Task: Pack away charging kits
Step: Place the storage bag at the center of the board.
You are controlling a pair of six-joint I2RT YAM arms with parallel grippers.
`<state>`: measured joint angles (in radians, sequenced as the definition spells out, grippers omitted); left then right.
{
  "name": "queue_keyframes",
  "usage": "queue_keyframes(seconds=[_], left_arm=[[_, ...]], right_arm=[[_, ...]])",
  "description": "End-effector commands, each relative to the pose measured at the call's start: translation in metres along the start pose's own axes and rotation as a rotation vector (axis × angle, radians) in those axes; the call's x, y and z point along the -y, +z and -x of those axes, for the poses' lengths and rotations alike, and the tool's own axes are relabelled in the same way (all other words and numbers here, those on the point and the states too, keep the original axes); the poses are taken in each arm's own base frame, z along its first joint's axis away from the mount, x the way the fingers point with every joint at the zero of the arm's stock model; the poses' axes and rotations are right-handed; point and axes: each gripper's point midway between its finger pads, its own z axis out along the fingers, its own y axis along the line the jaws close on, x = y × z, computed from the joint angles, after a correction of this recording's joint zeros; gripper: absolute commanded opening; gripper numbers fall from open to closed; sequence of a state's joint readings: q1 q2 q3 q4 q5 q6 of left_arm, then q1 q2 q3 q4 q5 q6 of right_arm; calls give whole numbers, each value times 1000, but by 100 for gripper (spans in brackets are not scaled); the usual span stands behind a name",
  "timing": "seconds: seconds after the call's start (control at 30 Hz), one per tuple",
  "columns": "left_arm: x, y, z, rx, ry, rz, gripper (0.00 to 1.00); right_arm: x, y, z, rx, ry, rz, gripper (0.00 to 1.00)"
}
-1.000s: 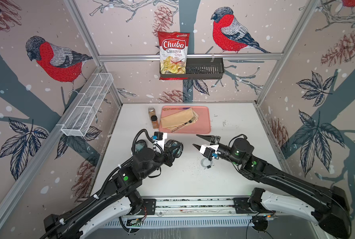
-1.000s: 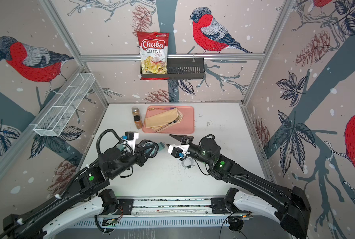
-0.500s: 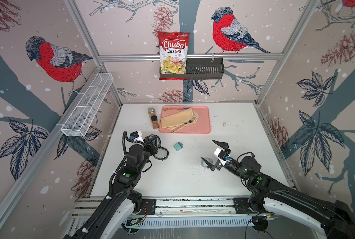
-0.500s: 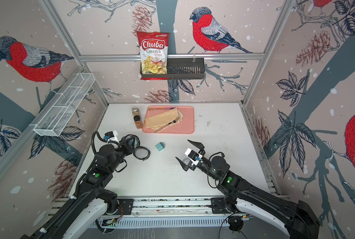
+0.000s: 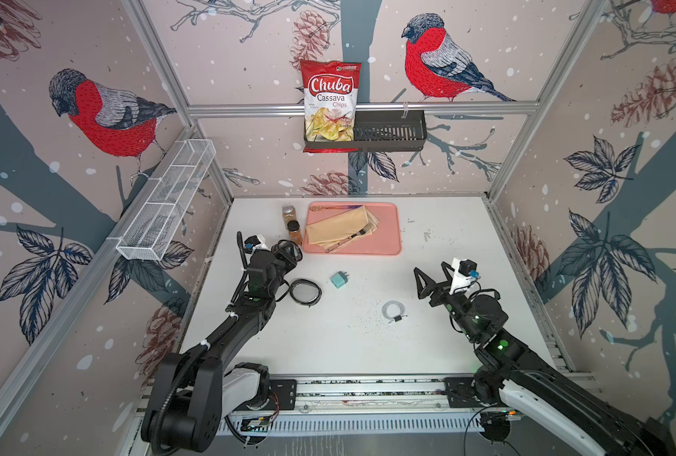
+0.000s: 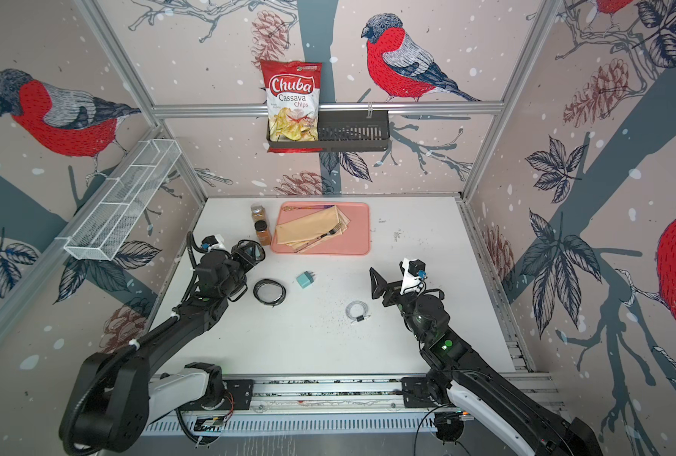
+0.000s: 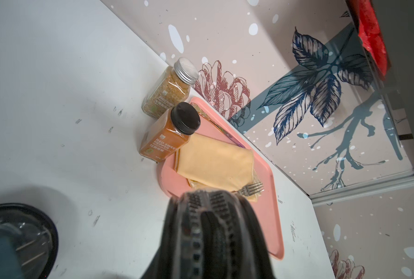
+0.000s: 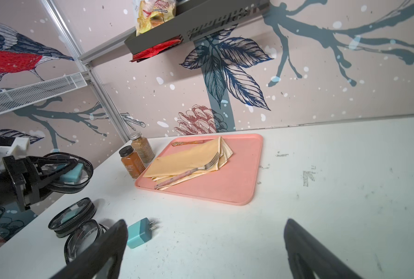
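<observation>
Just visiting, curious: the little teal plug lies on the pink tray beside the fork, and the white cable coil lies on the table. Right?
Not quite. The teal plug lies on the white table, clear of the pink tray, not on it; both top views show this. The fork is on the tray, the white cable coil on the table.

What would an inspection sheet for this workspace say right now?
Surface: white table, scuffed, dark specks near the coil.
Job's things: held case shows teal inside; two table cases by the left arm; adapter and coil loose on the table.
Clutter: tray with cloth and fork; two jars beside it.
Grippers: left gripper shut on the held case; right gripper open, empty.
Cables: wrist lead looped beside the left wrist.
Surroundings: chips in a wall shelf; wire basket on the side wall.
</observation>
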<state>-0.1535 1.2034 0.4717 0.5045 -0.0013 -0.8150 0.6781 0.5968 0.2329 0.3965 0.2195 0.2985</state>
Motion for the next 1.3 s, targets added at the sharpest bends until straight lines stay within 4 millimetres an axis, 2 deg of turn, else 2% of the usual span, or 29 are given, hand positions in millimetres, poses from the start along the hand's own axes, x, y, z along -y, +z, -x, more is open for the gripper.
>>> queue_keyframes(seconds=[0.0, 0.17, 0.33, 0.43, 0.6, 0.77, 0.87, 0.9, 1.03, 1.2, 1.27], left_arm=[[3, 14, 19, 88, -39, -11, 0], [-16, 39, -1, 34, -106, 28, 0], [-18, 68, -23, -72, -131, 24, 0], [-28, 83, -35, -108, -154, 48, 0], [-42, 88, -41, -109, -163, 97, 0], [-52, 91, -56, -151, -194, 117, 0], [-63, 85, -60, -147, -210, 156, 22], [-66, 84, -62, -149, -215, 170, 33], [-76, 73, -64, -142, -221, 215, 70], [-83, 51, -59, -124, -209, 273, 94], [-84, 43, -57, -123, -208, 290, 97]], right_arm=[[-2, 1, -6, -30, 92, 24, 100], [5, 5, -8, -41, 120, -13, 100], [5, 9, -7, -54, 155, -27, 100], [8, 14, -11, -78, 166, -47, 100], [5, 21, -20, -145, 140, -52, 100], [2, 26, -22, -163, 142, -40, 100], [3, 27, -24, -170, 147, -46, 100], [4, 27, -25, -170, 148, -50, 100], [8, 28, -23, -169, 170, -81, 100], [4, 27, -21, -178, 171, -68, 100], [4, 27, -21, -176, 180, -65, 100]])
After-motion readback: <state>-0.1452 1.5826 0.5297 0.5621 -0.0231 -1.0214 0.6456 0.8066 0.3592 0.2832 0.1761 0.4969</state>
